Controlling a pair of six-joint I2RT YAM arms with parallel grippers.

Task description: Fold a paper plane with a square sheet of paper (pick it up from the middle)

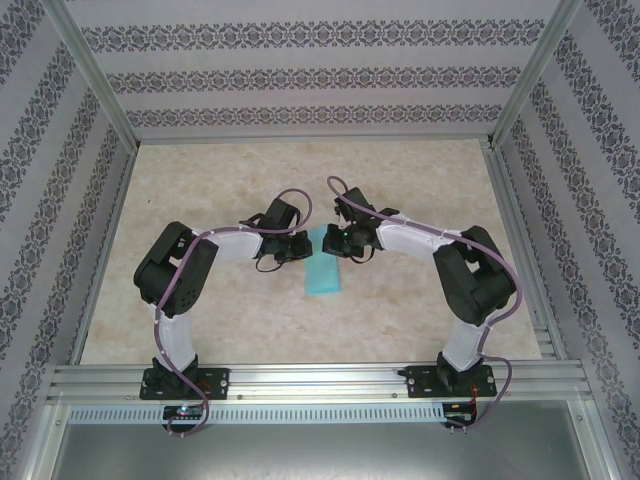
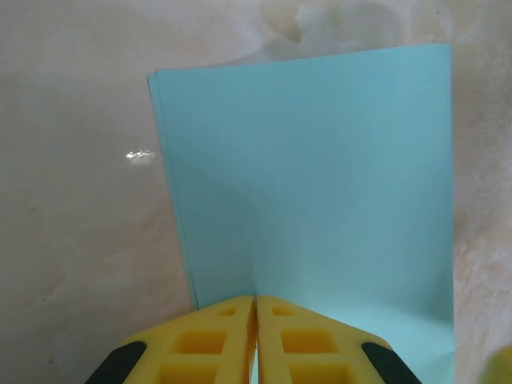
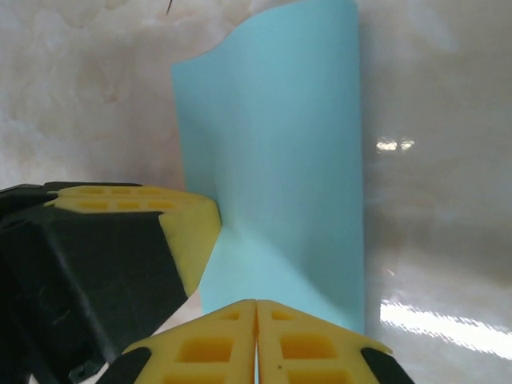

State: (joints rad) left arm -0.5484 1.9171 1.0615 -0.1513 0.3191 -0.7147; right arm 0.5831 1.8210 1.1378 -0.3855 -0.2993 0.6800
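Observation:
The square sheet of paper (image 1: pixel 323 275) is turquoise and lies folded double as a narrow rectangle in the middle of the table. In the left wrist view the paper (image 2: pixel 320 176) shows two layers along its left edge. My left gripper (image 2: pixel 255 301) is shut and presses on top of the paper. In the right wrist view the paper (image 3: pixel 280 144) curves upward at its far end, and my right gripper (image 3: pixel 256 304) is nearly shut above it. From above, the left gripper (image 1: pixel 303 247) and right gripper (image 1: pixel 333 243) face each other across a gap at the sheet's far end.
The left gripper's yellow finger (image 3: pixel 192 232) sits close beside the right gripper's jaws. The beige marbled tabletop (image 1: pixel 420 190) is ringed by patterned walls and aluminium posts (image 1: pixel 95 75). A metal rail (image 1: pixel 320 378) runs along the near edge by the arm bases.

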